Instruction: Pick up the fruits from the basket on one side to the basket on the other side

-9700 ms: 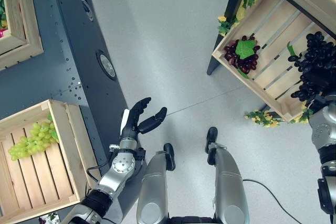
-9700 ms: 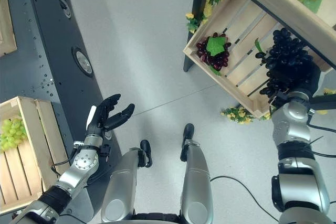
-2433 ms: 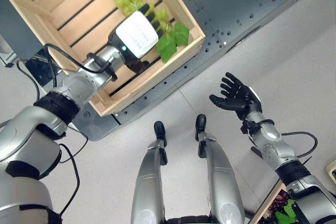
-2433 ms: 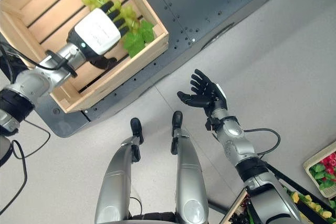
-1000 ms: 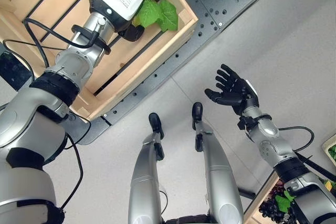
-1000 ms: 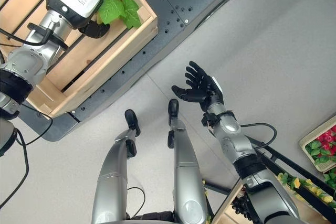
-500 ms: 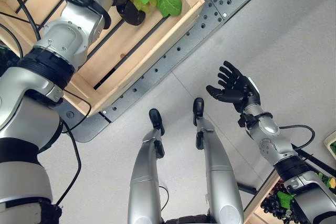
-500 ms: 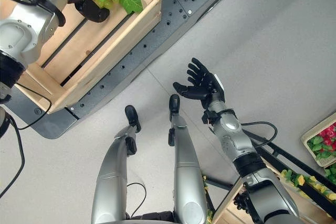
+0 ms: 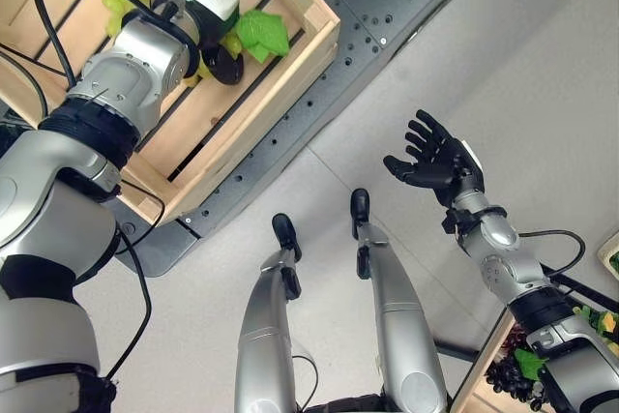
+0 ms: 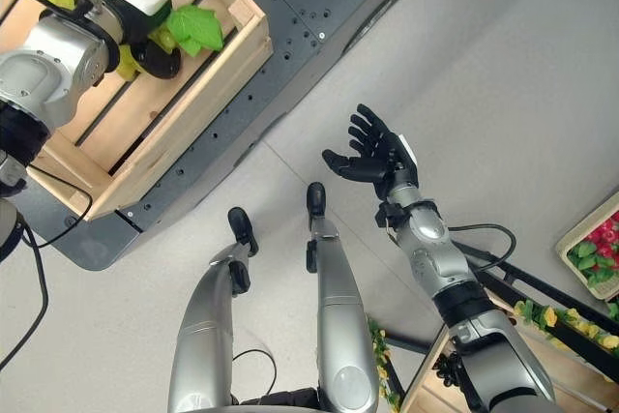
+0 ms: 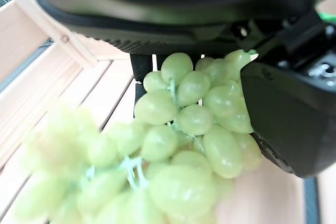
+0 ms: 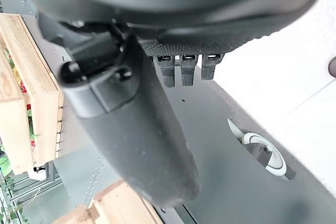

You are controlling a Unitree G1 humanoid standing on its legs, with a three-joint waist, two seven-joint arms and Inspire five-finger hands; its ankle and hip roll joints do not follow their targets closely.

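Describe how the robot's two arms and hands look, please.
Both arms are silver-grey metal with rounded joints and black bands between the segments. Each robot hand is dark: the left robot hand carries a white rectangular cover on its back, and the right robot hand shows a white strip along its side. Black cables loop beside both forearms.

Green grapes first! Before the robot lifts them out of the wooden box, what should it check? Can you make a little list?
1. Left hand curled round the green grapes: ok, the left wrist view shows thumb and fingers on either side of the bunch.
2. Whole bunch gathered in the grip: cannot tell, part of it hangs past the hand.
3. Grapes lifted clear of the wooden crate: not ok, they are low inside it.
4. Leaves free of the crate wall: cannot tell.
5. Right hand out of the way: ok, open and raised over the floor.
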